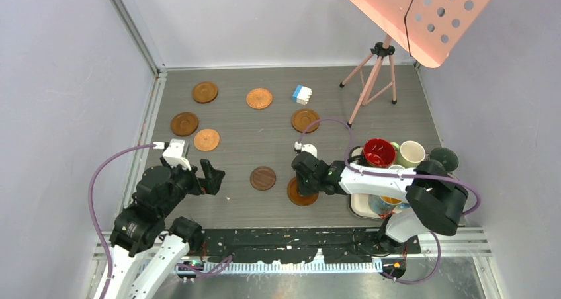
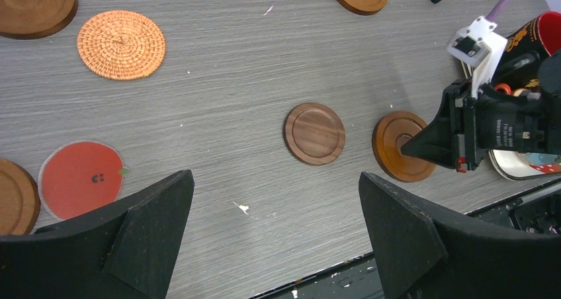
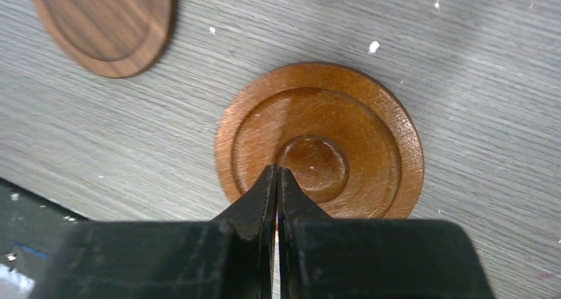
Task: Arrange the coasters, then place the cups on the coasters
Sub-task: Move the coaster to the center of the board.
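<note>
Top external: my L gripper (image 1: pixel 213 177) hangs over the grey table (image 1: pixel 264 147), front left, jaws spread wide w/ nothing in them. My R gripper (image 1: pixel 301 180) reaches left from the cup side, jaws pressed together, tip over the rimmed coaster (image 1: pixel 301 198) at front centre. Dark coaster (image 1: pixel 262 178) lies just left of it, not touching. Five other coasters (image 1: pixel 204 92) lie scattered farther back, two at the left nearly touching, w/ a blue-and-white block (image 1: pixel 302 94) among them. Cups bunch at the right: red-inside cup (image 1: pixel 379 152), cream cup (image 1: pixel 411 153), dark green cup (image 1: pixel 444 159). More are hidden under my R arm.

Left wrist: my L fingers (image 2: pixel 152 233) stand far apart, bare table between them. Dark coaster (image 2: pixel 315 133) sits ahead, rimmed coaster (image 2: pixel 397 147) just right of it under the R gripper's shut tip. Woven coaster (image 2: pixel 121 44) upper left, red coaster (image 2: pixel 81 178) lower left.

Right wrist: R fingertips (image 3: pixel 264 186) shut tight, nothing pinched, over the ring beside the rimmed coaster's (image 3: pixel 344 127) raised centre. Touching or not, can't tell. Dark coaster (image 3: pixel 106 24) in the upper left corner.
</note>
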Controlling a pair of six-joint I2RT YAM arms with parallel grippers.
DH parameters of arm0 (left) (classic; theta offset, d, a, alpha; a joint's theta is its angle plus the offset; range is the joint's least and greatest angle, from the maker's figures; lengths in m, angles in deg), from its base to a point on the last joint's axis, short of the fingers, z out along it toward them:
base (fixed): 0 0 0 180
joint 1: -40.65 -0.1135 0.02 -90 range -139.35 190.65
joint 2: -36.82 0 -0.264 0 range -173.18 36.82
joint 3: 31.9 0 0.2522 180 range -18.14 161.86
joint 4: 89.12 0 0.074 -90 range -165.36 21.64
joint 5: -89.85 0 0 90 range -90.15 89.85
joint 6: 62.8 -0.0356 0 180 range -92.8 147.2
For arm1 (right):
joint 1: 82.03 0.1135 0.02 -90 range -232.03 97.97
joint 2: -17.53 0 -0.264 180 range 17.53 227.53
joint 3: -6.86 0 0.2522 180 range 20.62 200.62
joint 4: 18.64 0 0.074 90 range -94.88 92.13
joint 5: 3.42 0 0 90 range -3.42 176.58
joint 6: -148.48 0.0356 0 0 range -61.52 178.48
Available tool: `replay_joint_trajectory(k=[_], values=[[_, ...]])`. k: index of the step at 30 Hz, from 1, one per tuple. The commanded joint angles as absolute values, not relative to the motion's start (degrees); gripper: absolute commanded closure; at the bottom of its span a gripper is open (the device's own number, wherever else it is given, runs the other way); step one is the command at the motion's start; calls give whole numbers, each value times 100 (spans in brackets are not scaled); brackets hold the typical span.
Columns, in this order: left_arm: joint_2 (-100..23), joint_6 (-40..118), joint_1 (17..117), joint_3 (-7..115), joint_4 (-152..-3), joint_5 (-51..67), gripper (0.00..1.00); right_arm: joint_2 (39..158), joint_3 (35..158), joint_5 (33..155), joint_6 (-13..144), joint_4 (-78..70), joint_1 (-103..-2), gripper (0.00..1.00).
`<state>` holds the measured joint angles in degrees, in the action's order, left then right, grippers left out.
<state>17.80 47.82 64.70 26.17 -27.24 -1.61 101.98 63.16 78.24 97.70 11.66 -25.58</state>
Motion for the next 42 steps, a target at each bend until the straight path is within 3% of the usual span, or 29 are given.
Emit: replay_joint_trajectory(k=[1, 19, 42], values=[[1743, 4802, 6491, 2624, -2753, -246, 0, 9778, 6733, 7897, 9859, 1015, -2534, 95], [1802, 4803, 6491, 2623, -2766, -282, 0, 11460, 8153, 8214, 9723, -316, -2534, 95], [1819, 4803, 6491, 2615, -2770, -269, 0, 12379, 8335, 7268, 9470, 57, -2654, 95]])
